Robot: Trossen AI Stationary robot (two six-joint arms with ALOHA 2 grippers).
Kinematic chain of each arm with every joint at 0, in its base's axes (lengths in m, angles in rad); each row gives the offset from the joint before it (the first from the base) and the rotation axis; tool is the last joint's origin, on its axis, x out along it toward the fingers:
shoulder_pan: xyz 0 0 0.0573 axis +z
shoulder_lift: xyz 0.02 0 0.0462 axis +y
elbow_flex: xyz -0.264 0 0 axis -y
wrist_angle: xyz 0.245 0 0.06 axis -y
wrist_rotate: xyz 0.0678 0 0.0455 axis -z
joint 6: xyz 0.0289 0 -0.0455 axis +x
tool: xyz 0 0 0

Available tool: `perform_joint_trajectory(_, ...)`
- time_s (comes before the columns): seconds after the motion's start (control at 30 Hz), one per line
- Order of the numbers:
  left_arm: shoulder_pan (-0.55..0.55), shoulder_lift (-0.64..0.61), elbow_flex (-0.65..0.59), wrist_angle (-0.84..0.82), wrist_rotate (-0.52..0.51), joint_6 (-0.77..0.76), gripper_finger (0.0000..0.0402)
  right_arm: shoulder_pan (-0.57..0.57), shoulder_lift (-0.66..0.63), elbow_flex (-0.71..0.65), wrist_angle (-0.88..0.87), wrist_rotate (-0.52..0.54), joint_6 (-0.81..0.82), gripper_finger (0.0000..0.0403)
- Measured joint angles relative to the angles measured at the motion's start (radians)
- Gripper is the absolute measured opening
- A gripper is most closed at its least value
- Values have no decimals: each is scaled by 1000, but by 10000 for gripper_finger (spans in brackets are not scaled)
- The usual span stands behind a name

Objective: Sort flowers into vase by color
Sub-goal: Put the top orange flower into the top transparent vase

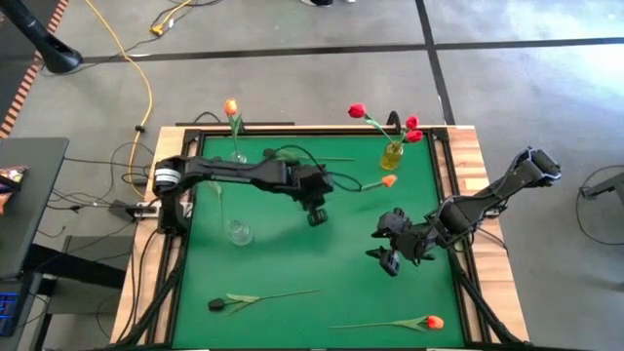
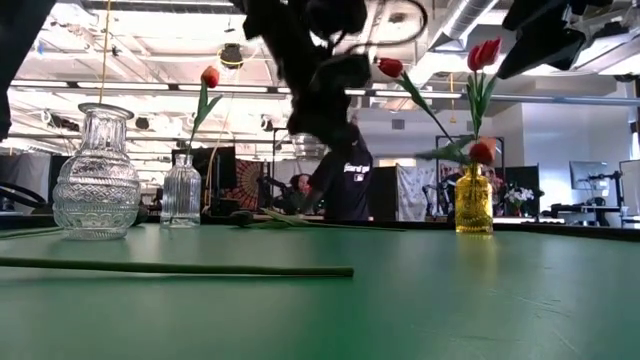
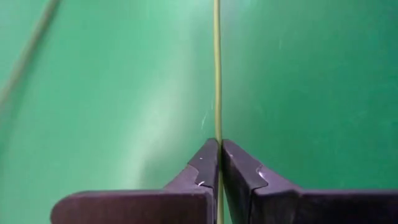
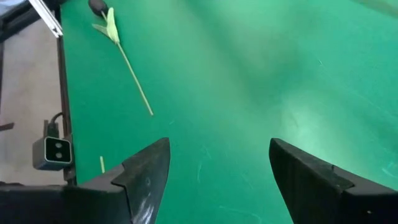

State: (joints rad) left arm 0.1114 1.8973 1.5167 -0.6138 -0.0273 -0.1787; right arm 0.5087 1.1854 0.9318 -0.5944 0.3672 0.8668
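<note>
Green tabletop [image 1: 292, 263], three vases along its far and left parts. Item: orange tulip [image 1: 388, 180], head pointing toward the yellow vase [image 1: 392, 155], thin stem [image 3: 217, 74] running back along the tabletop's width to the left hand [image 1: 317, 216]. Left hand — clamped shut on that stem, lifted above the surface. Clear vase with an orange tulip [image 1: 237, 146] lies behind and left of it. Right hand [image 1: 390, 255] — fingers spread, empty, waiting nearby.
</note>
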Motion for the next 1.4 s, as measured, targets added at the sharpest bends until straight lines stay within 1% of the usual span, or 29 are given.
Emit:
perform_joint_trajectory(0.13, 12, -79, 72, -45, 8, 24, 0, 0, 0, 0, -12, -2, 20, 299)
perform_joint_trajectory(0.2, 16, -123, 102, -66, 33, 46, 0, 2, 0, 0, -12, -2, 21, 299)
perform_joint_trajectory(0.23, 16, -142, 109, -70, 53, 60, 0, 1, 0, 0, -12, -2, 22, 299)
perform_joint_trajectory(0.4, 16, -244, 122, -70, 227, 159, 0, -4, 0, 0, -4, -1, 22, 299)
perform_joint_trajectory(0.57, 11, -309, 122, -55, 320, 215, 0, -28, 0, 0, 37, -1, 22, 299)
perform_joint_trajectory(0.63, 8, -325, 121, -23, 359, 223, 0, -37, 0, 0, 69, 0, 14, 299)
perform_joint_trajectory(0.87, 6, -334, 121, 51, 524, 243, 0, -60, 0, 0, 163, 1, -41, 299)
perform_joint_trajectory(1.07, -15, -336, 122, 195, 652, 247, 0, -60, 0, 0, 269, 2, -88, 299)
perform_joint_trajectory(1.23, -51, -335, 122, 341, 682, 238, 0, -60, 0, -1, 382, 13, -144, 299)
perform_joint_trajectory(1.33, -77, -324, 122, 409, 683, 238, 0, -58, 0, -1, 461, 32, -188, 299)
perform_joint_trajectory(1.4, -93, -322, 121, 429, 664, 242, 0, -58, 0, -1, 528, 33, -229, 299)
